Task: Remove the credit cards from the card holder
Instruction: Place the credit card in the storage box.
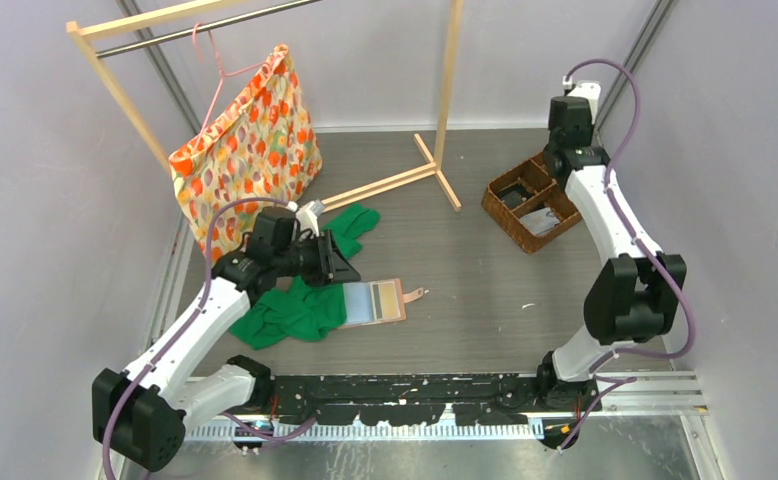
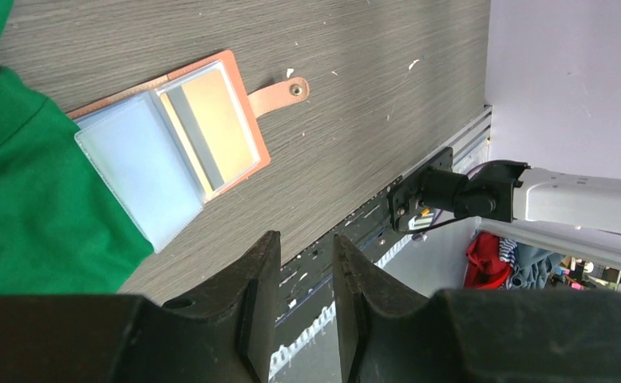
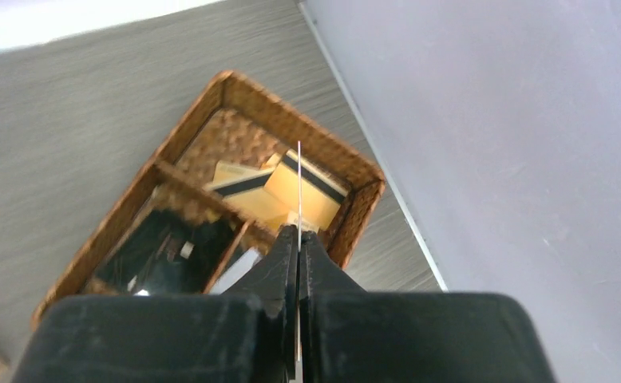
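The salmon-pink card holder [image 1: 375, 302] lies open on the table, pale blue-grey sleeves up and snap tab to the right. It also shows in the left wrist view [image 2: 247, 171], with a gold card [image 2: 215, 128] in one sleeve. My left gripper [image 1: 340, 262] is open and empty, just left of the holder and above the table; its jaws [image 2: 303, 243] stand apart. My right gripper [image 3: 298, 239] is shut on a thin card [image 3: 299, 179], seen edge-on, above the wicker basket [image 3: 291, 120]. Several gold cards [image 3: 311, 199] lie in the basket's far compartment.
A green cloth [image 1: 300, 305] lies under the holder's left edge and below my left wrist. The brown wicker basket [image 1: 495, 205] stands at the back right. A floral orange bag [image 1: 250, 150] hangs on a wooden rack [image 1: 435, 170] at the back left.
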Controlling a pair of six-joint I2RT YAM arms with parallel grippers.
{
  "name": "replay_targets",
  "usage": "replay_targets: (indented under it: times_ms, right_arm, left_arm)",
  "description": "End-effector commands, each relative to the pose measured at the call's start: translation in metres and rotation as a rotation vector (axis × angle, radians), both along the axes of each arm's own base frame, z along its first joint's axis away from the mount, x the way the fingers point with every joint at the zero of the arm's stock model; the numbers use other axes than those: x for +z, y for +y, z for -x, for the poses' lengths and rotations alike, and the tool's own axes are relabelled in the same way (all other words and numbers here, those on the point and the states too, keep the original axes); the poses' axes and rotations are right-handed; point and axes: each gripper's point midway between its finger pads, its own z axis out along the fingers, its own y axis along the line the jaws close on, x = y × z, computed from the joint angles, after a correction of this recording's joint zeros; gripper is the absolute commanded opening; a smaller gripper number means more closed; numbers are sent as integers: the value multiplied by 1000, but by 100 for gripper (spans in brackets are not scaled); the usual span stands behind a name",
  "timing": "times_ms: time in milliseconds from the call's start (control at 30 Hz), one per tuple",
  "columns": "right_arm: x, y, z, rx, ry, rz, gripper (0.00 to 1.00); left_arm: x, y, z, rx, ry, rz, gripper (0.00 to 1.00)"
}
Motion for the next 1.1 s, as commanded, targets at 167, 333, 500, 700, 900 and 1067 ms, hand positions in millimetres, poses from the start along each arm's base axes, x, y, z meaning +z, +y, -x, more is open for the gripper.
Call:
replay_targets:
  times_ms: [167, 333, 500, 700, 900, 1067]
  right_arm:
    - [14, -72, -19, -471, -363, -519, 1]
    - [-22, -61, -38, -615, -536, -824, 1]
    - [-58, -52, -43, -796, -667, -1061, 1]
    - [-66, -40, -37, -982, -818, -1045, 1]
    - [-77, -38, -33, -1135, -983, -1082, 1]
    - [-83, -45, -40, -1185, -1065, -1073, 1]
  left_arm:
    - [16, -7, -6, -40, -44, 36, 32]
    - [14, -7, -5, -37, -43, 39, 31]
    - [11, -9, -6, -31, -33, 59, 31]
    - [9, -13, -9, -41, -25, 71, 31]
    - [11, -14, -9, -43, -18, 78, 31]
    - [14, -14, -7, -46, -19, 80, 31]
